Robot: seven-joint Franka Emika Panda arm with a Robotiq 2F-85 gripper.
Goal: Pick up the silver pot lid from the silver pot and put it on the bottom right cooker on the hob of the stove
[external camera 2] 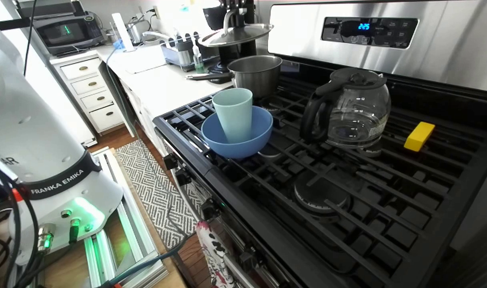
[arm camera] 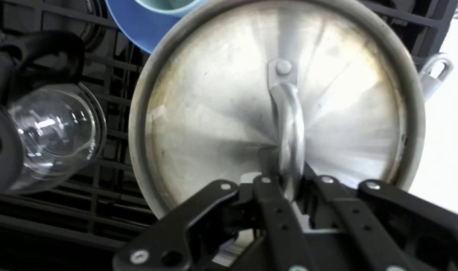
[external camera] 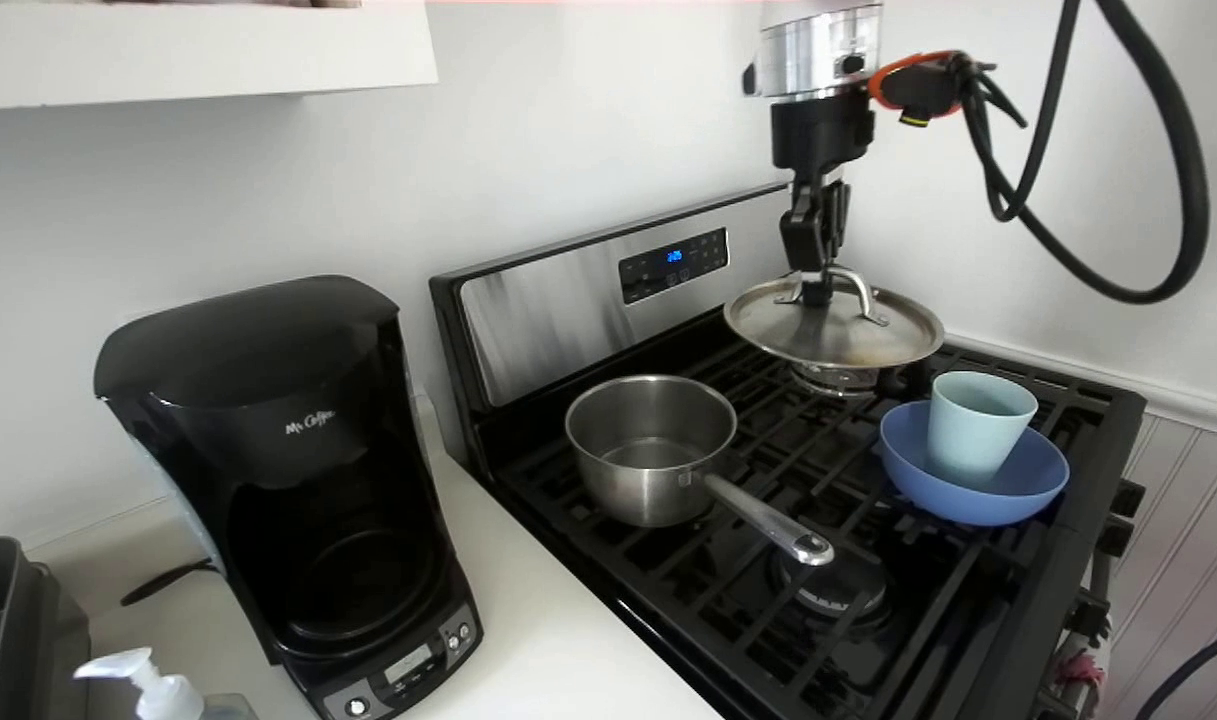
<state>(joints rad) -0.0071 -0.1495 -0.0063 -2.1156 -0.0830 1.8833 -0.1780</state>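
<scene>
The silver pot lid (external camera: 883, 340) is a shiny round lid with an arched metal handle. It hangs in the air above the stove (external camera: 538, 335), roughly level, in an exterior view; it also shows in an exterior view (external camera 2: 247, 35) and the wrist view (arm camera: 213, 113). My gripper (arm camera: 289, 169) is shut on the lid's handle; it also shows in an exterior view (external camera: 818, 285). The silver pot (external camera: 648, 495) stands uncovered on the back left grate, also seen in an exterior view (external camera 2: 261, 80). In the wrist view only its handle (arm camera: 430, 82) shows. The front right burner (external camera 2: 321, 192) is visible.
A glass carafe (external camera 2: 359, 116) stands on the grates, partly behind the lid in an exterior view (external camera: 836, 380). A blue bowl (external camera 2: 237, 146) holds a pale cup (external camera 2: 233, 112) near the stove's front. A yellow block (external camera 2: 419, 136) lies at the back right. A coffee maker (external camera: 268, 400) stands beside the stove.
</scene>
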